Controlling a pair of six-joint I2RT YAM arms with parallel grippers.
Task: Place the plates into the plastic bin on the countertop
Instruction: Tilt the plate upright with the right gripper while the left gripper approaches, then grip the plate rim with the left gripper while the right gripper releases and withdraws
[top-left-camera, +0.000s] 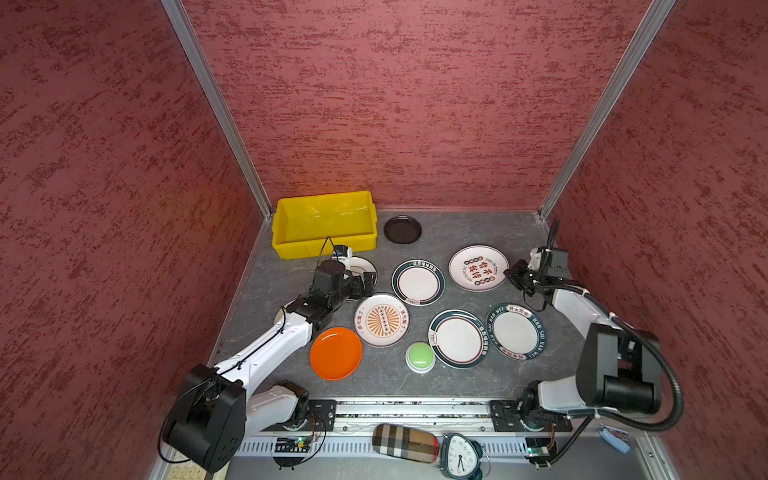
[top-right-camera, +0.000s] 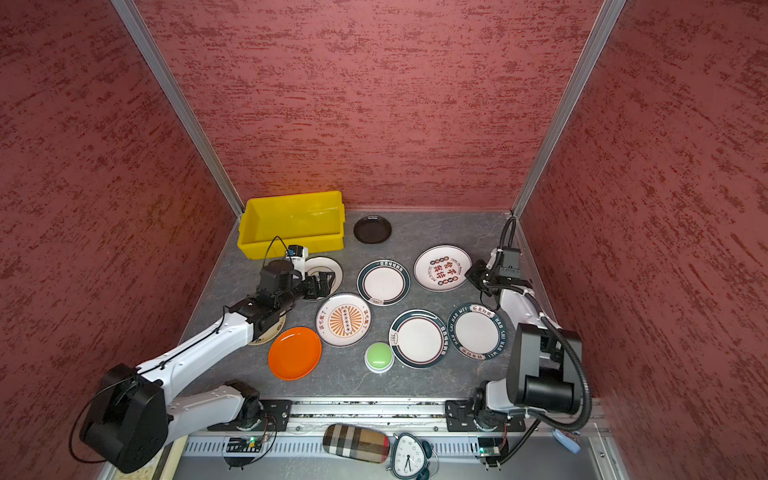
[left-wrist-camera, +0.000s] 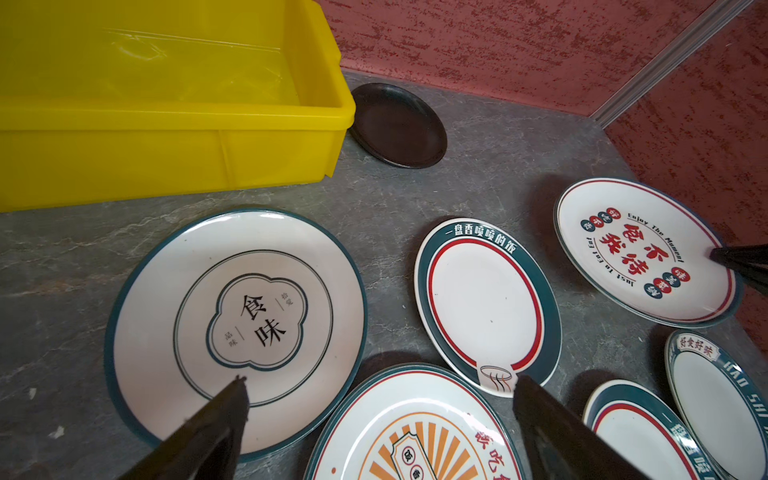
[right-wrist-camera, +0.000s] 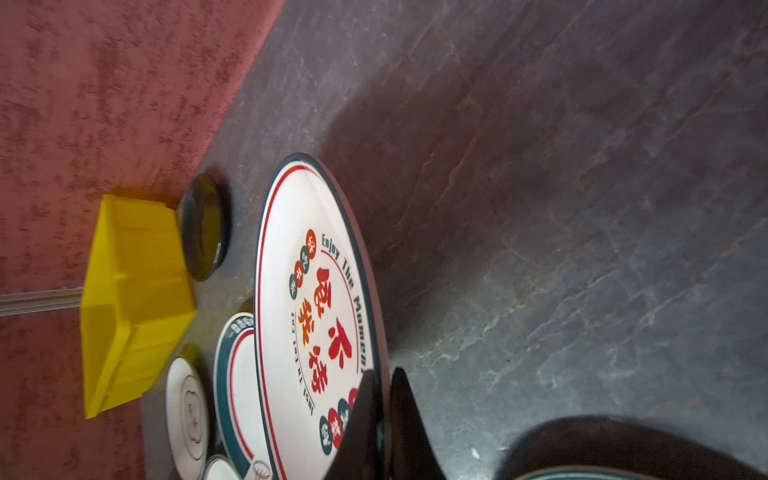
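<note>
**Right fingers (right-wrist-camera: 359, 424) clamped on a plate rim; left fingers (left-wrist-camera: 208, 436) spread, empty**

Nearest row on the desk (top-left-camera: 478, 382): orange plate (top-left-camera: 336, 353), green dome button (top-left-camera: 420, 356) (not a task item), and two green-banded plates (top-left-camera: 458, 338) side by side. All lie flat. The sunburst plate (top-left-camera: 381, 320) sits just behind the orange plate.

Mid-desk, left side: the left fingers stand wide apart and hold nothing. One tip is over the emblem plate (left-wrist-camera: 237, 332), beside the sunburst plate's edge. Judgement: they are spread this wide to straddle a rim. This arm is nearer the bin, so its carry is short.

Mid-desk, right side: the right fingers are closed on the edge of the red-print plate (top-left-camera: 478, 268) that faces their arm. The right wrist view shows the rim between them. I cannot tell whether the plate has left the desk. Judgement: a shallow plate lying flat offers no purchase except its rim, hence the edge pinch.

Far end: the black plate (top-left-camera: 402, 229) lies just beside the plastic bin (top-left-camera: 303, 247). The bin sits in the far left corner against the wall, with no plate in it. Judgement: the task is at its start, and the red-print plate has a long carry across the other plates.
</note>
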